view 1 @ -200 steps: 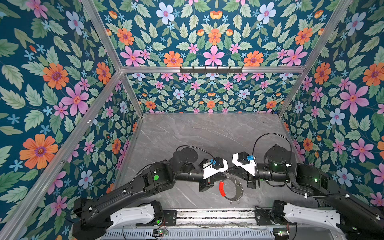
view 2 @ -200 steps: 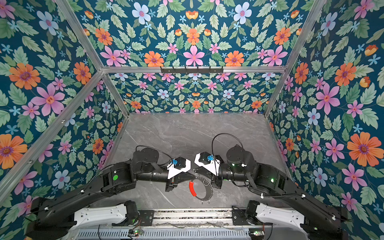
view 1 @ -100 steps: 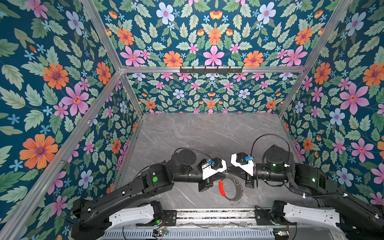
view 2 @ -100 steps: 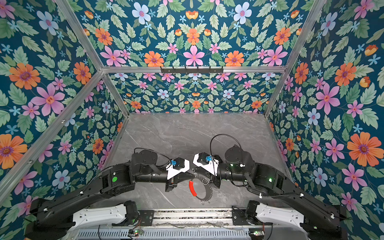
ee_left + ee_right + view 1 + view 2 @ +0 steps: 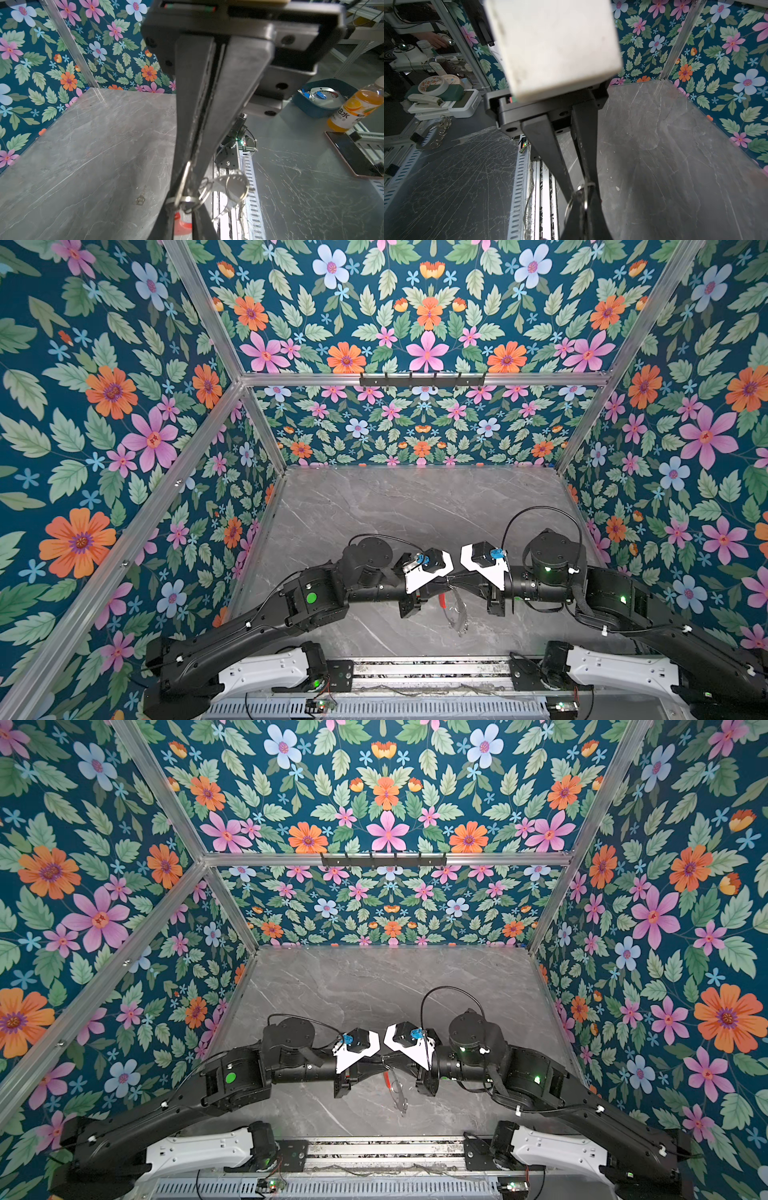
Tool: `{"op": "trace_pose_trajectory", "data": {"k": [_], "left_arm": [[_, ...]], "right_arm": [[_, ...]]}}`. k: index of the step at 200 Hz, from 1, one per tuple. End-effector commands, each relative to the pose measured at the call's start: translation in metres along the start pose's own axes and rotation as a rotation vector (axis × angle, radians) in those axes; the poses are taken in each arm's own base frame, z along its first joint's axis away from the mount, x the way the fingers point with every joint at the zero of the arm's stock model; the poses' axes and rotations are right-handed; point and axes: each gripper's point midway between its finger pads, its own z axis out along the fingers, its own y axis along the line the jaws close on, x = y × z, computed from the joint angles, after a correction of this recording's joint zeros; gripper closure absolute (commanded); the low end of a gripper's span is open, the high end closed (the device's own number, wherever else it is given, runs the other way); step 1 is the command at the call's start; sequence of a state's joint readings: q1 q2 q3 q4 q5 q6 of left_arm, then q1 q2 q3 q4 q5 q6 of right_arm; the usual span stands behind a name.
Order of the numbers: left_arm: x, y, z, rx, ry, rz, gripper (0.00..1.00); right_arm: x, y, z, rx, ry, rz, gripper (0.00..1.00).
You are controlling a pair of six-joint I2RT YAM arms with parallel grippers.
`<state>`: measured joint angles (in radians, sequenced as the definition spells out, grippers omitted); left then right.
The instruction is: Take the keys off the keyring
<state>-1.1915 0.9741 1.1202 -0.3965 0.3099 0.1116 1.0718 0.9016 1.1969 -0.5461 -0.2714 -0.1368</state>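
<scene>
I have the left gripper (image 5: 188, 184) reaching to the top of the keyring (image 5: 457, 616) from its left. Its fingers are slightly open, and a strip of the keyring's silvery metal sits unpinched between them. The wrist view is too blurred for me to say whether that strip is a small ring or the hoop's own wire. I read this as the working hand, the one meant to slide a piece off.

The keyring hangs just below the point where the two grippers meet nose to nose. Its red sleeve (image 5: 443, 600) is on its left arc, and small rings (image 5: 200, 194) dangle beside the top. I judge it is held up so that the small rings fall away from the hoop and can be reached one at a time. One key (image 5: 141, 197) lies flat on the table (image 5: 395, 510) near the keyring, touching nothing, so I take at least one removal as done.

At the right of the keyring's top, the right gripper (image 5: 584, 185) is clenched tight on the keyring's thin wire. I take it as the anchor. With only that one grip holding it, the hoop has twisted nearly edge-on.
</scene>
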Motion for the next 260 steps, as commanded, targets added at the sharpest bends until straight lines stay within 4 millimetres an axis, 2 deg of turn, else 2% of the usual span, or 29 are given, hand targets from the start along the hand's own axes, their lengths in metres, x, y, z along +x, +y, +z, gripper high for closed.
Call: {"op": "trace_pose_trajectory", "data": {"k": [1, 90, 155, 260], "left_arm": [[-0.01, 0.008, -0.003, -0.045, -0.04, -0.006, 0.78], [-0.006, 0.019, -0.014, -0.127, -0.016, -0.029, 0.68], [0.002, 0.026, -0.016, -0.168, 0.01, -0.037, 0.66], [0.015, 0.045, -0.024, -0.291, 0.063, -0.056, 0.62]], "right_arm": [[-0.014, 0.005, -0.001, -0.027, -0.056, 0.0, 1.0], [-0.006, -0.01, 0.005, 0.048, -0.048, 0.082, 1.0], [0.0, -0.017, 0.01, 0.082, -0.067, 0.194, 1.0], [0.014, -0.042, 0.018, 0.227, -0.056, 0.383, 1.0]]}}
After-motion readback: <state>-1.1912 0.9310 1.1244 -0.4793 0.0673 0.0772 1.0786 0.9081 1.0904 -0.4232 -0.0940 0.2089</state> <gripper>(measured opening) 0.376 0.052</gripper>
